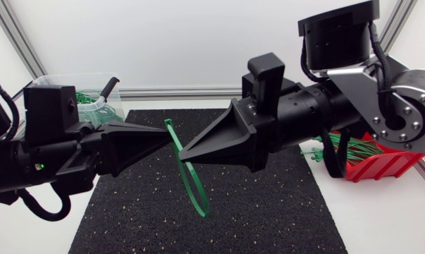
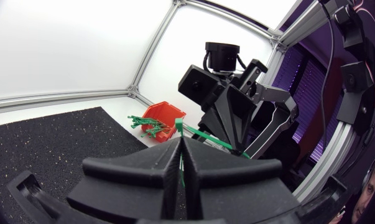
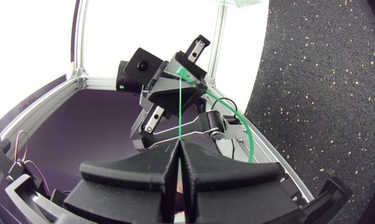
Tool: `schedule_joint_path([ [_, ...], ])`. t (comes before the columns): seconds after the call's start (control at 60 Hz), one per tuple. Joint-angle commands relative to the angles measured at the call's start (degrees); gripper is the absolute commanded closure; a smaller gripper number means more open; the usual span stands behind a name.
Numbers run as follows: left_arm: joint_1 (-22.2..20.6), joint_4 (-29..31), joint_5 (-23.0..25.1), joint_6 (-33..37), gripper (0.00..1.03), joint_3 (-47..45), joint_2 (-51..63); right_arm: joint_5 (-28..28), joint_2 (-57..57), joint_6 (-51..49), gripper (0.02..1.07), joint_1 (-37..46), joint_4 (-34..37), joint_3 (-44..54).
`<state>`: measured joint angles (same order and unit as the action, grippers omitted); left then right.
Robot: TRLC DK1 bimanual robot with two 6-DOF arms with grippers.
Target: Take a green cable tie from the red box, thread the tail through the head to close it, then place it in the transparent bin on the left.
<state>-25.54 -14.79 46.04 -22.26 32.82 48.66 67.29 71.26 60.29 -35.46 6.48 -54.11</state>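
Two matte black wedge-fingered grippers meet almost tip to tip in the head view, above a black speckled rubber mat [image 1: 268,212]. The left gripper [image 1: 166,135] comes in level from the left, and the right gripper [image 1: 185,151] slopes down toward it from the right. Both are clamped on the thin green plastic cable tie [image 1: 191,180], whose loop hangs below the tips, clear of the mat. The transparent plastic bin [image 1: 53,79], holding green ties, stands behind the left arm. The red plastic box [image 1: 381,168] sits at the mat's right edge, under the right arm.

In the left wrist view, the left gripper [image 2: 180,155] has its fingers pressed together on the cable tie [image 2: 209,138], which runs ahead to the right gripper [image 2: 237,146]. The red box [image 2: 164,115] lies beyond, ties spilling over its rim.

In the right wrist view, the right gripper [image 3: 180,152] is closed on the cable tie [image 3: 180,106]. The strap runs straight ahead to the left gripper [image 3: 175,78], and its loop curves off to one side.
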Motion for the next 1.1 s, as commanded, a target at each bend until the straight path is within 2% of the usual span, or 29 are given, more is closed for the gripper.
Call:
schedule_joint_path([
  [0.0, -1.0, 0.2, -1.04, 1.08, 1.0, -1.53, -1.47, 0.65, 0.89, 1.85, 1.01, 0.92, 0.99, -0.91],
  [0.417, -2.76, 1.34, -3.5, 2.57, 1.0, -1.7, -1.91, 0.83, 0.37, 1.85, 1.01, 0.31, 0.99, -0.39],
  [1.083, -1.62, 1.34, -3.59, 3.1, 1.0, -0.65, 0.55, 0.83, 0.98, 1.76, 1.01, 0.31, -0.33, 1.11],
])
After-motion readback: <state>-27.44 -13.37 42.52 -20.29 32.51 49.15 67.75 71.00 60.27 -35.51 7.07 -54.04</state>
